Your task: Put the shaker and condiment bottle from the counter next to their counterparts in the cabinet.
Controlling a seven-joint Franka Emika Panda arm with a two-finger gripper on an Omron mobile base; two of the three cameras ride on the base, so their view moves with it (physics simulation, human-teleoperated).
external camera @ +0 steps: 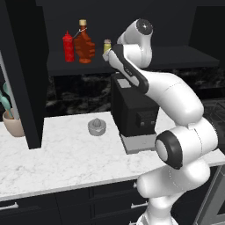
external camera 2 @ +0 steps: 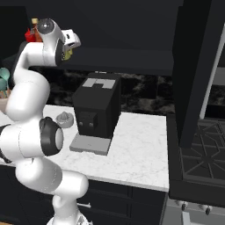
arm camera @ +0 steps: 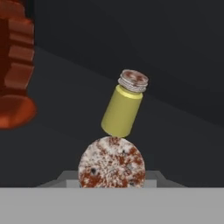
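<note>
Gripper [external camera: 108,56]: raised at black wall cabinet [external camera: 132,61] shelf, jaws narrow, clamped on small yellow-olive cylindrical shaker; its speckled pale cap [arm camera: 111,162] faces hand camera at 6 o'clock.

Second small yellow shaker with pale cap [arm camera: 124,103]: on shelf, just beyond held one, at 12 o'clock of it in hand view.

Tall orange-red faceted condiment bottle [external camera: 84,44]: on shelf, at 9 o'clock of gripper, touching or just beside slim bright red squeeze bottle [external camera: 68,46].

White marble counter [external camera: 66,154]: carries black coffee machine [external camera: 132,110], grey juicer [external camera: 96,126].
</note>
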